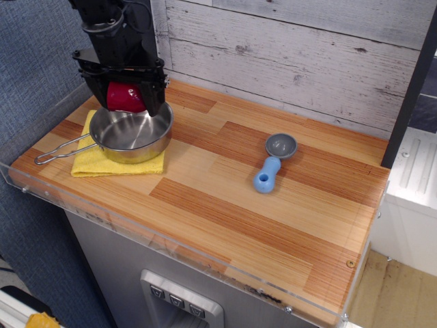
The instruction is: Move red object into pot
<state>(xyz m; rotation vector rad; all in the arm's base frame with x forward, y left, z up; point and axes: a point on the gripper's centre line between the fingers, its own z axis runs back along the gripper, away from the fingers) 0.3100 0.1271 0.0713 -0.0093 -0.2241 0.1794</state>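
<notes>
The arm is cut off at the top edge; the pincer point(127, 96) hides the pot's point(132, 134) far rim and part of the red object point(125, 98).

Pot point(130, 133) on cloth point(116, 164), table point(225, 198) left; scoop point(273, 160) well right.

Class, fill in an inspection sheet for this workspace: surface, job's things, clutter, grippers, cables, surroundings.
Surface: wooden countertop with a clear front edge.
Job's things: red object held above the far rim of the pot; the pot sits on a yellow cloth.
Clutter: blue-handled scoop lying right of centre.
Grippers: gripper, jaws closed on the red object.
Cables: black cable loops on the arm.
Surroundings: whitewashed plank wall behind.
</notes>
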